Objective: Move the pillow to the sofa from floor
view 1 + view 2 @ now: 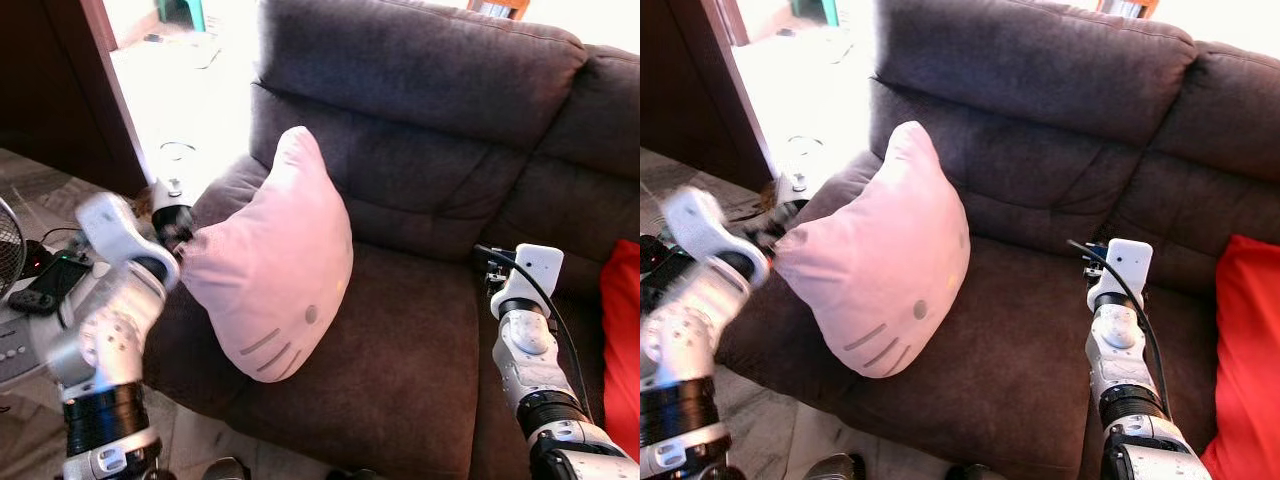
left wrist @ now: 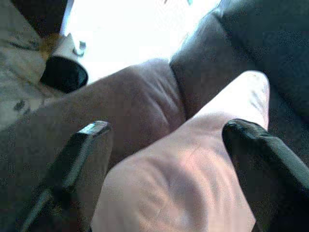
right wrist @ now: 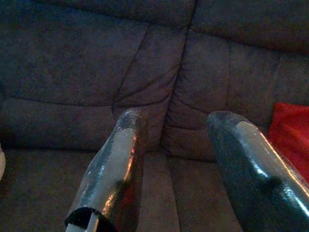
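The left gripper [image 2: 164,145] has its jaws spread on either side of one corner of the pink pillow [image 1: 272,262], the cloth lying between the two black fingers [image 2: 79,159]; whether they press on it I cannot tell. That pillow stands tilted on the seat of the dark brown sofa [image 1: 430,150], at the end near the armrest, leaning toward the backrest. The right gripper [image 3: 183,145] hangs over the middle of the seat with its jaws spread and nothing between them, pointing at the back cushions. A red cushion [image 1: 1245,350] lies at the far right end of the sofa. A game controller [image 1: 32,298] sits on a low stand to the left.
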You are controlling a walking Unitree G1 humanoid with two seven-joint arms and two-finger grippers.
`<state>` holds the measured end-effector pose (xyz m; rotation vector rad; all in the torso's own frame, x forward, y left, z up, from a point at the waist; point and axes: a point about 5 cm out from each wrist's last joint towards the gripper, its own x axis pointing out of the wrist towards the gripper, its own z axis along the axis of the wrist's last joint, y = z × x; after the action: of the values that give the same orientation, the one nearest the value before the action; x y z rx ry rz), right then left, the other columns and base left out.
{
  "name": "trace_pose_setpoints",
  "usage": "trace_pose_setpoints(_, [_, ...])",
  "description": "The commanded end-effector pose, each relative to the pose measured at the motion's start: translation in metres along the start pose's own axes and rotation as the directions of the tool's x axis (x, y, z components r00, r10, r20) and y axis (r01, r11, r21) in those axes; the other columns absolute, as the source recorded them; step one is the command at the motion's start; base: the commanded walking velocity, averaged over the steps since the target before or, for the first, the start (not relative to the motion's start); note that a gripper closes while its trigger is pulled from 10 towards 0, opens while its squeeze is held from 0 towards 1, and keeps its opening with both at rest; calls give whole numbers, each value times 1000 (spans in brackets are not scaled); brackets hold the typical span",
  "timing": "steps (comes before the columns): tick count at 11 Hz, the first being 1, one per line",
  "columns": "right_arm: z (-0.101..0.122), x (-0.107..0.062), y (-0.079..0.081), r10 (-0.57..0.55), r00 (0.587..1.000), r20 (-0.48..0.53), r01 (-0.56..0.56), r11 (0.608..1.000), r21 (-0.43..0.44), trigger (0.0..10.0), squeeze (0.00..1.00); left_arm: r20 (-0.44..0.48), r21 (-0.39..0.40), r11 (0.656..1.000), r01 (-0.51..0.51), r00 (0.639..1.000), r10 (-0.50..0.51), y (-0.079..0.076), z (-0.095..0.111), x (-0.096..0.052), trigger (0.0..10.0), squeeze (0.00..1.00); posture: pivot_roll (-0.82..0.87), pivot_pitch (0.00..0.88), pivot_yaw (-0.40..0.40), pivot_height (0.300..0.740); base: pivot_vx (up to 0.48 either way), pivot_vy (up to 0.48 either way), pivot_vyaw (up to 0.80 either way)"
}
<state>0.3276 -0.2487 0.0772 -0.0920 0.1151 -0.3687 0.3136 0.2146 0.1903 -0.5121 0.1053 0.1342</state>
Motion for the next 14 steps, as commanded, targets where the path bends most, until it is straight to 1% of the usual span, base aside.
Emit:
trace_pose_setpoints(1, [-1,0,-1,-2,1000,-10,2,1000,2,10000,0,43,24,999,27,999,-28,-7,8,-2,10000,973,135,79,-115,740,0,0,0])
trace_pose_setpoints(2, [-2,-1,-1,-3,1000,-9,3,1000,5,10000,0,172,178,984,29,983,-60,-11,18,-6,10000,0,132,84,-113,740,0,0,0])
trace_pose_setpoints(3, [-1,-2,0,4,1000,6,-4,1000,15,10000,0,216,311,950,5,973,-76,-11,16,-6,10000,0,130,87,-111,740,0,0,0])
trace_pose_setpoints(4, [1,-4,4,37,998,41,-38,999,28,10000,0,209,502,865,-9,972,-111,-11,-1,-4,10000,0,124,88,-109,740,0,0,0])
trace_pose_setpoints(5, [3,-11,6,68,992,103,-73,996,47,10000,0,189,614,789,21,967,-173,-12,-22,-6,10000,0,110,89,-104,740,0,0,0])
trace_pose_setpoints(6, [2,-18,4,72,988,134,-81,995,62,10000,0,196,673,739,-7,966,-169,-6,-30,-9,10000,0,102,89,-101,740,0,0,0])
trace_pose_setpoints(7, [-8,-28,-2,65,990,124,-70,997,35,10000,0,245,713,692,-115,965,-91,16,-34,-14,10000,0,98,92,-99,740,0,0,0])
trace_pose_setpoints(8, [-22,-37,-9,60,995,81,-61,998,12,10000,0,279,724,659,-203,960,-10,38,-38,-19,10000,0,104,92,-96,740,0,0,0])
trace_pose_setpoints(9, [-47,-49,-17,44,999,-12,-44,999,-16,10000,0,279,806,501,-316,948,151,76,-55,-26,10000,0,100,84,-91,740,0,0,0])
trace_pose_setpoints(10, [-69,-57,-21,33,993,-111,-38,998,-41,10000,0,203,802,495,-334,932,301,108,-78,-33,10000,0,98,83,-90,740,0,0,0])
trace_pose_setpoints(11, [-92,-67,-21,35,974,-225,-48,998,-52,10000,0,59,793,546,-270,926,373,129,-109,-42,10000,0,99,69,-86,740,0,0,0])
trace_pose_setpoints(12, [-113,-78,-19,33,938,-345,-54,997,-52,10000,0,-107,754,635,-171,920,376,140,-143,-51,10000,0,89,42,-79,740,0,0,0])
trace_pose_setpoints(13, [-125,-86,-17,41,905,-423,-50,999,-11,10000,0,-212,714,691,-110,908,363,141,-163,-56,10000,0,95,32,-78,740,0,0,0])
trace_pose_setpoints(14, [-136,-95,-14,63,871,-488,-62,998,19,10000,0,-328,685,728,-22,883,335,137,-186,-58,10000,0,110,12,-76,740,0,0,0])
